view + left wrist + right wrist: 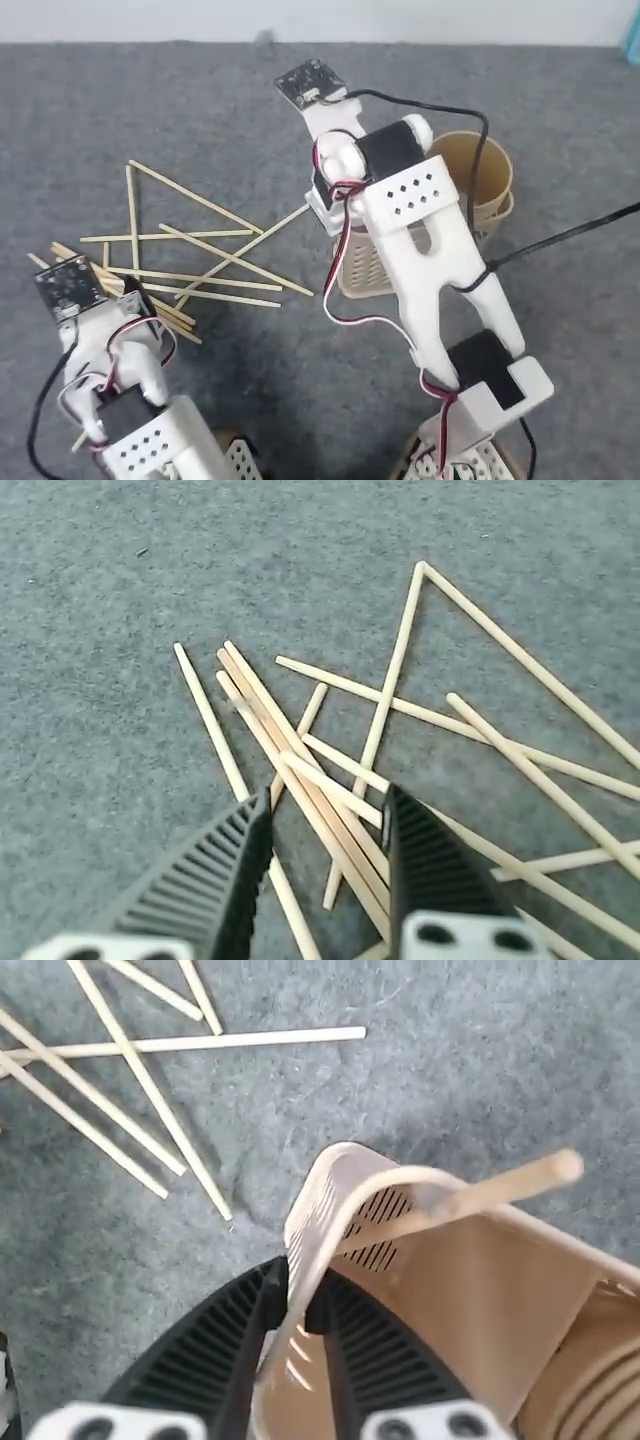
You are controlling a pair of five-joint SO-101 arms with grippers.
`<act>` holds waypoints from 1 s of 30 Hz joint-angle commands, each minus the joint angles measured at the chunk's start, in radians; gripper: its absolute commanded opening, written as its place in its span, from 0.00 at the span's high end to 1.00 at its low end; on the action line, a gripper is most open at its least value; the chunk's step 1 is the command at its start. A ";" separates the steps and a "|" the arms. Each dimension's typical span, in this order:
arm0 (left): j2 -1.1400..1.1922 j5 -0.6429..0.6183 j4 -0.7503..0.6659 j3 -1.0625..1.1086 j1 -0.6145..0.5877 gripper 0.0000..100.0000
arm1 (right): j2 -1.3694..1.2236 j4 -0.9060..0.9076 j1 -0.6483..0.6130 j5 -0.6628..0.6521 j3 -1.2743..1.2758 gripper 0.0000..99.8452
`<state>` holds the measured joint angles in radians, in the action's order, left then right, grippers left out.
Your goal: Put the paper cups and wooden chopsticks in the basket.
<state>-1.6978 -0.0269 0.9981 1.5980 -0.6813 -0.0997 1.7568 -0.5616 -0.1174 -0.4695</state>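
Note:
Several wooden chopsticks [190, 255] lie scattered and crossed on the grey carpet at the left. My left gripper [328, 805] hangs open just above the near end of that pile [330, 780], with a few sticks between its jaws. The beige perforated basket [365, 270] stands at centre right with a brown paper cup [478, 170] inside it. My right gripper [298, 1280] is shut on the basket's rim wall [330, 1195]. One chopstick [500, 1192] leans inside the basket and pokes over the rim. Stacked cup rims [590, 1390] show inside.
The grey carpet [150, 110] covers the whole table. The right arm's white body [430, 250] stretches over the basket. More loose chopsticks [130, 1060] lie on the carpet to the left of the basket. Both arm bases sit at the near edge.

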 commanded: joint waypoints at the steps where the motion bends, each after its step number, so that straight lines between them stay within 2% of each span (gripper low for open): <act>1: -0.002 0.009 -0.029 -0.004 0.003 0.83 | 0.007 0.022 0.005 0.006 -0.107 0.99; 10: -0.002 0.009 -0.029 -0.004 0.003 0.83 | -0.013 -0.050 -0.048 0.051 -0.155 0.99; 19: -0.002 0.011 -0.028 -0.004 0.003 0.83 | -0.113 -0.200 -0.048 0.051 -0.157 0.99; 30: -0.002 0.041 -0.032 0.002 0.005 0.83 | -0.079 -0.323 -0.047 0.064 -0.157 0.99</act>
<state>-1.6978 0.0069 0.9981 1.6057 -0.6828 -0.2317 1.4745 -0.6030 -0.0713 -0.5754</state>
